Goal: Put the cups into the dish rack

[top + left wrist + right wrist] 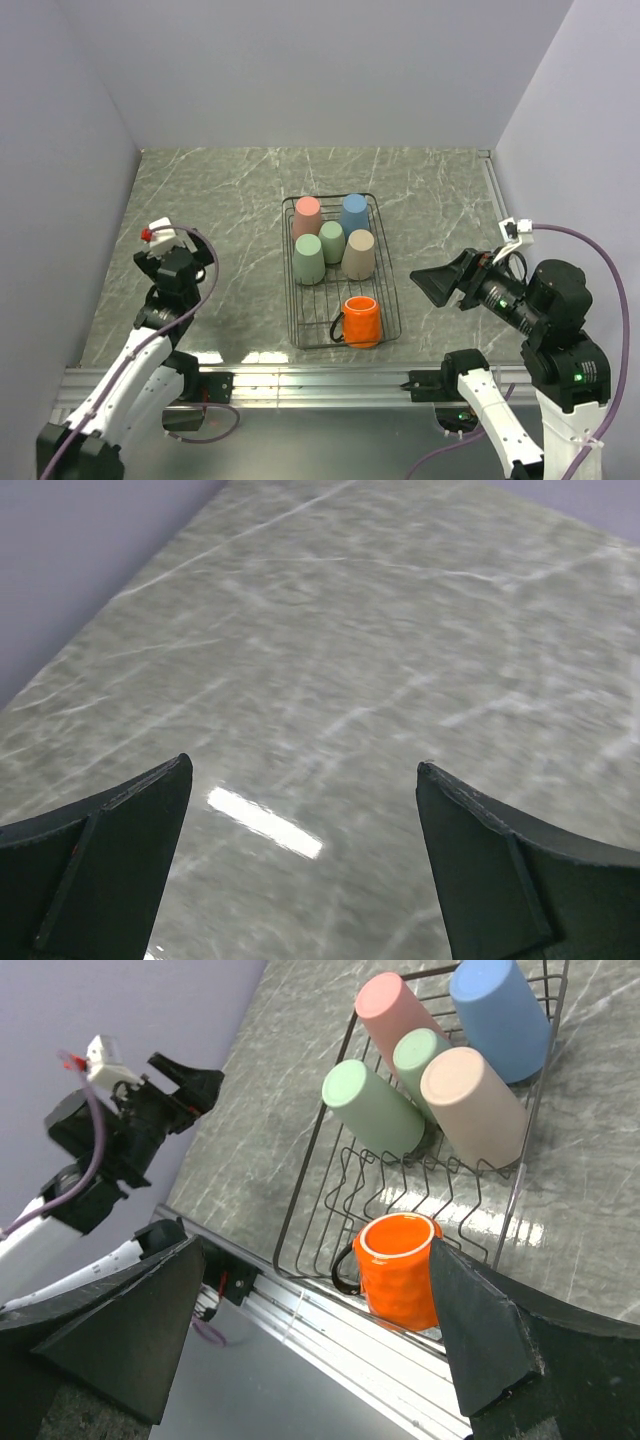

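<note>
The black wire dish rack point(389, 290) point(310, 1185) stands mid-table. In it, upside down, are a salmon-pink cup point(306, 215) point(395, 1012), a blue cup point(353, 213) point(497, 1015), a short pale green cup point(332, 241) point(418, 1055), a pale green tumbler point(309, 259) point(372, 1106) and a beige cup point(359, 253) point(473, 1105). The orange mug point(361, 321) point(398, 1269) stands upside down at the rack's near end. My right gripper point(432, 283) point(318, 1335) is open and empty, to the right of the rack. My left gripper point(208, 262) point(304, 865) is open and empty over bare table at the left.
Grey marble tabletop point(220, 200) point(380, 630) with lilac walls on three sides. A metal rail point(320, 385) point(330, 1335) runs along the near edge. The left arm point(120, 1120) shows in the right wrist view.
</note>
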`<state>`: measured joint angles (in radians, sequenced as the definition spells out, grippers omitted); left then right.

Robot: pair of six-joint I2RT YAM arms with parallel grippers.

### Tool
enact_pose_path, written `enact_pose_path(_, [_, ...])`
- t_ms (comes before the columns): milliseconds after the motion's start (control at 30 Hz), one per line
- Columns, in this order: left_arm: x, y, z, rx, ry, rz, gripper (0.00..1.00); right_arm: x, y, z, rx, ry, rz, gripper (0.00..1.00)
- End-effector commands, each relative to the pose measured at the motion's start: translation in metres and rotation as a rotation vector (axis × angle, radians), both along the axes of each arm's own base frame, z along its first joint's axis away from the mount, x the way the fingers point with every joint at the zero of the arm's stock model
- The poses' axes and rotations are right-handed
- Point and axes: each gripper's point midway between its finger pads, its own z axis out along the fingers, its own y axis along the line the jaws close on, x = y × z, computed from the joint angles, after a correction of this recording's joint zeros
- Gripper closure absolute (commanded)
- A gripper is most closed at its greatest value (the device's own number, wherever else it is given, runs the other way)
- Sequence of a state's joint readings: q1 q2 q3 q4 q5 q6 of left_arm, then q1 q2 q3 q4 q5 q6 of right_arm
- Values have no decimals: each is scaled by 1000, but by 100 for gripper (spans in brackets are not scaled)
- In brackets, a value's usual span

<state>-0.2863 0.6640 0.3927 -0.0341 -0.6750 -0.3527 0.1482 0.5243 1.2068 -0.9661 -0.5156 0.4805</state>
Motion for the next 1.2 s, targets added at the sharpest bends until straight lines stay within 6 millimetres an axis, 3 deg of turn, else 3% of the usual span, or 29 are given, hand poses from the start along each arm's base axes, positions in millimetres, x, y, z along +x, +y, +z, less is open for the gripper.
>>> enact_pose_path(0, [20,18,11,-9,-104,14,1,-9,0,16,-7,-70,16,0])
enact_pose_path(67, [26,27,-1,-26,-100,23,1,-10,-1,16,-8,-70,13,0])
enact_pose_path(100, [25,40,-9,-28,-91,64,1,-11,-2,14,-12,-68,11,0])
enact_pose_path(133, [30,45,-2,-31,-138,74,1,-12,-3,14,-14,-69,7,0])
enact_pose_path(300, [48,56,-26,-12,-93,78,1,-16,-7,12,-21,-77,-13,0])
enact_pose_path(467, [71,42,-22,-66,-179,5,1,-15,-3,9,-23,-72,11,0])
enact_pose_path(533, [75,44,-32,-63,-167,14,1,-14,-4,7,-29,-60,6,0])
enact_pose_path(667, [82,48,-34,-51,-188,33,1,-7,-10,0,-44,-17,-43,0])
enact_pose_path(700, [85,45,-24,-58,-238,17,1,-7,-13,0,-49,-10,-56,0])
enact_pose_path(800, [94,41,-19,-49,-270,-15,1,-6,-13,3,-44,-9,-64,0])
enact_pose_path(933, [108,26,-34,0,-200,-108,1,-4,-4,6,-16,-25,-17,0])
enact_pose_path(1000, [109,10,-36,23,-204,-192,1,-3,0,9,0,-43,5,0])
enact_pose_path(1167, [102,7,-38,40,-239,-217,1,2,-1,7,28,-30,-27,0])
